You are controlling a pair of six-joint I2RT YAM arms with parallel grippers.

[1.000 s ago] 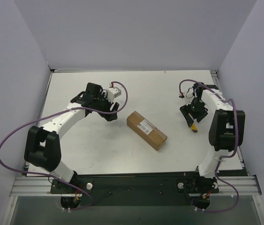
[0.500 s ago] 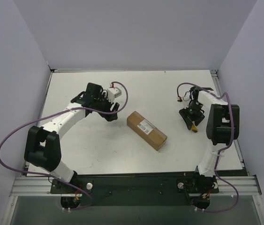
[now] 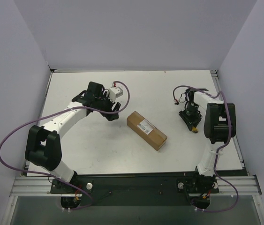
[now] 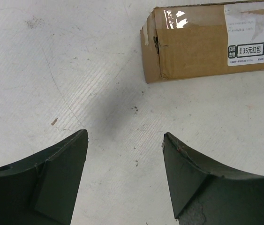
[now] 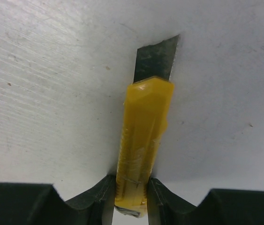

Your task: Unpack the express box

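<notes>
Caught by the wrist cameras: left hand spread wide just short of the box, right hand clamped on a yellow knife, blade out; from overhead, box closed at mid-worktop between the arms.

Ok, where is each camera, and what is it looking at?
Top camera: up high behind the robot, looking down at the table; the whole left arm and right arm show, the express box between them.
Left wrist camera: on the left arm, looking down past the open left gripper at the box's end.
Right wrist camera: on the right arm, looking along the right gripper, closed on a yellow utility knife with its blade out.
Shared: top and left wrist both see the box.
</notes>
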